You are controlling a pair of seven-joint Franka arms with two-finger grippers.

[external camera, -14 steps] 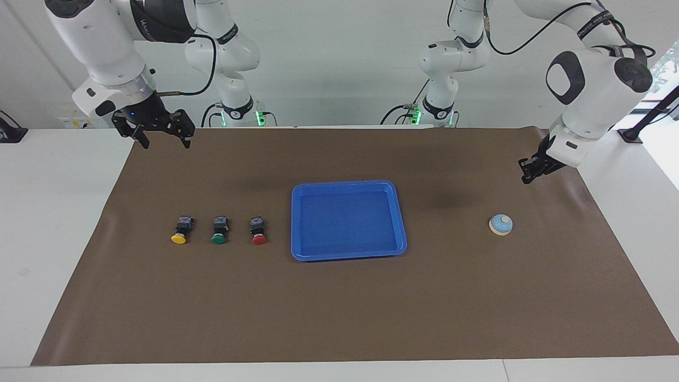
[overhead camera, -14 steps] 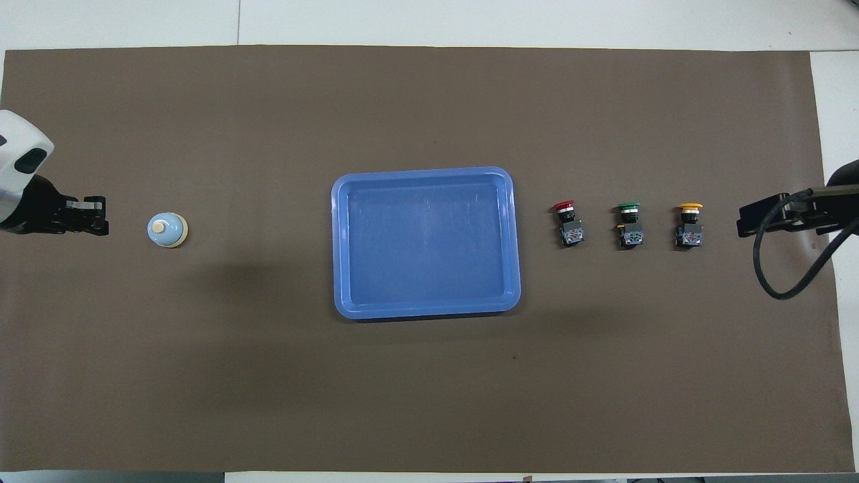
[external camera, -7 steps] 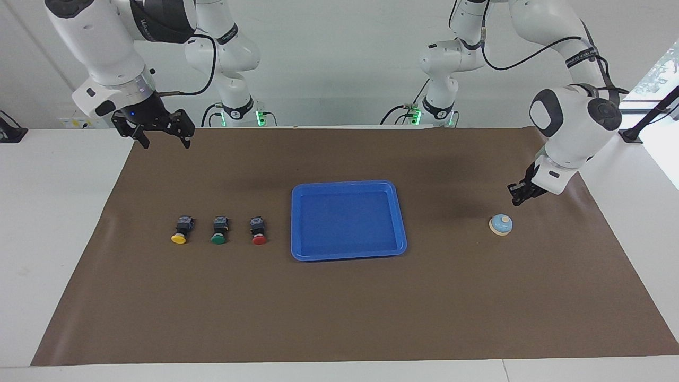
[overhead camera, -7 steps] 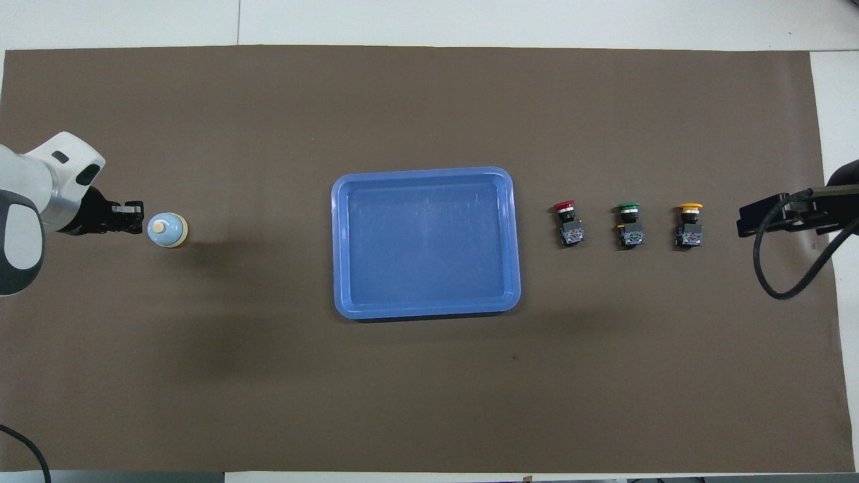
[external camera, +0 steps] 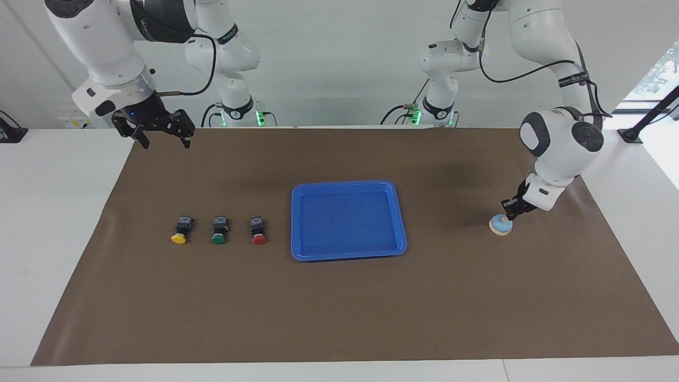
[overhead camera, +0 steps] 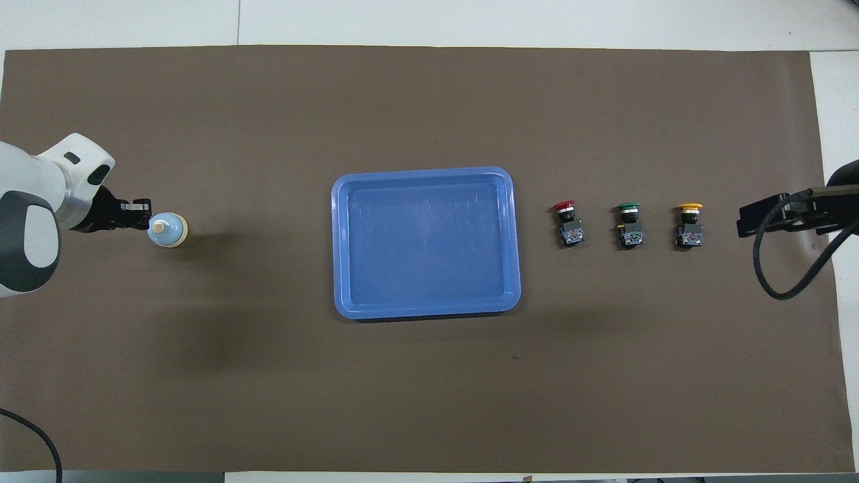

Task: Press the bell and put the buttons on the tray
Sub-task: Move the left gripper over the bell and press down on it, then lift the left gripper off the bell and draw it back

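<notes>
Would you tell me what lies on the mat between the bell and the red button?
Only the tray lies between the bell and the red button; apart from it the brown mat is bare, as the overhead view shows.

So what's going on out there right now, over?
Left gripper shut, tip at the bell. Right gripper open, waiting above the mat's edge. Three buttons beside the tray, none on it. Nothing in the way.

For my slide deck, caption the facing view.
Shut left gripper meets the bell; the tray has no buttons.
</notes>
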